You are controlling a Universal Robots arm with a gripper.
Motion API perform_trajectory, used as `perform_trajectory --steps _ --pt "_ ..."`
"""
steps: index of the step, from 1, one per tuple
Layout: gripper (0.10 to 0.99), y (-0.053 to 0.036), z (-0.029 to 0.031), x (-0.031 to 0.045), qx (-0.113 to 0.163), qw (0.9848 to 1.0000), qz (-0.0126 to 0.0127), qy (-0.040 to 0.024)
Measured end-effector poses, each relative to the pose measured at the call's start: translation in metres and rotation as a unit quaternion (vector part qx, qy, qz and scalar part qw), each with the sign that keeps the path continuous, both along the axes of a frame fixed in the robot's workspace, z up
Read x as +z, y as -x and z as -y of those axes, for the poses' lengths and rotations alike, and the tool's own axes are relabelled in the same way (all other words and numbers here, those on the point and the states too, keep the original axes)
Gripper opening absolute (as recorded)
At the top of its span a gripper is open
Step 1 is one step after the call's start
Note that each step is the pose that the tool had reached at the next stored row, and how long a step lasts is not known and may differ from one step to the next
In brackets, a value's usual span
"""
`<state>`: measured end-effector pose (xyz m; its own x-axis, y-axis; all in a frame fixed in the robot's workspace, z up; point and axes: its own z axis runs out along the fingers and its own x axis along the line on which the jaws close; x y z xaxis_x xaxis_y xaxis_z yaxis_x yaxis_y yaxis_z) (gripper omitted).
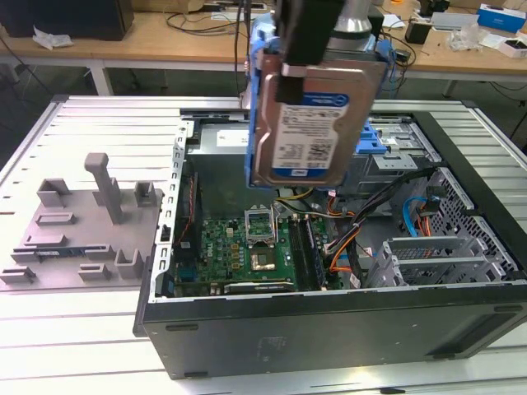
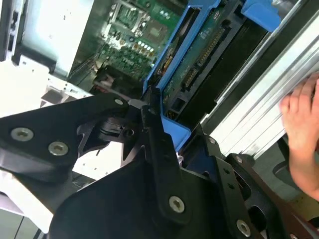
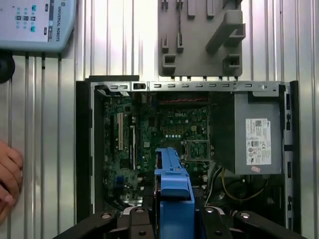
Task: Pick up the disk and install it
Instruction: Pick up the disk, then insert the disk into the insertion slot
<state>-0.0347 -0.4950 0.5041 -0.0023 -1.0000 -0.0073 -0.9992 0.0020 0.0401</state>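
The disk [image 1: 309,132] hangs on edge high above the open computer case [image 1: 329,329], its white-and-blue label facing the exterior view and its blue carrier rail round the edges. My gripper [image 1: 296,78] is shut on the disk from above, one black finger lying across its upper face. In the second wrist view the disk's [image 2: 197,55] green circuit side and blue rail run away from the black fingers [image 2: 154,134]. In the first wrist view the disk's [image 3: 173,184] blue edge sticks out over the motherboard [image 3: 169,129], clamped in the gripper [image 3: 172,224].
A blue drive bay [image 1: 387,136] sits at the case's far end, behind the disk. Cables [image 1: 354,230] and a metal cage [image 1: 436,255] fill the exterior view's right of the case. A grey fixture [image 1: 90,222] lies on the exterior view's left. A person's hand [image 3: 7,174] rests on the table beside the case.
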Motion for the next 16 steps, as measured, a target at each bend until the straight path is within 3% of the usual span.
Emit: perform_trajectory --steps 1,4,16 --pt "0.365 -0.0089 0.0026 -0.0001 0.0 1.0 -0.0003 0.0" --pt "0.365 -0.0198 0.0061 -0.0003 0.0 1.0 -0.0006 0.0" --pt "0.365 -0.0208 0.0063 -0.0003 0.0 1.0 -0.0007 0.0"
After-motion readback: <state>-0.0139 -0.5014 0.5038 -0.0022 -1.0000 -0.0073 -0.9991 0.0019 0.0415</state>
